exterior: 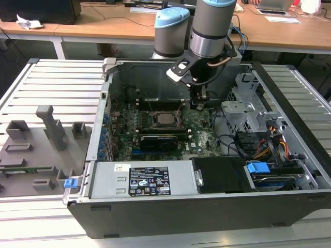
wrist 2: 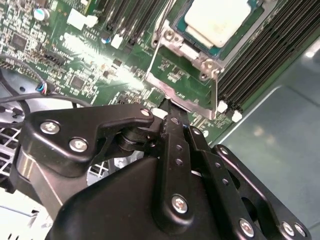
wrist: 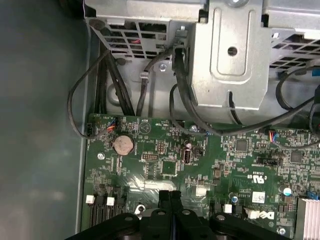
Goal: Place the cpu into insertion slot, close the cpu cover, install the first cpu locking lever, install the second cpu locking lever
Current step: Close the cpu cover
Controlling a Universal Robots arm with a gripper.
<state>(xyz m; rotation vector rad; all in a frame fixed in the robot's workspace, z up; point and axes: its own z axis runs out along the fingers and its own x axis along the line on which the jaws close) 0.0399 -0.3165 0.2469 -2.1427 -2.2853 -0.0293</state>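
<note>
The cpu, with its pale silver top, lies flat in the insertion slot on the green motherboard. The cpu cover, a silvery frame, lies down around the chip. A thin metal locking lever runs along the socket's edge and ends in a silvery bar. My black gripper is shut, its tips right at that bar, with nothing visible between the fingers. In the exterior view the gripper hangs just to the right of the cpu.
Black memory slots flank the socket. A metal drive cage with black cables stands to the right of the gripper in the exterior view. A coin battery sits on the board. The case wall bounds one side. A grey fixture tray lies outside the case.
</note>
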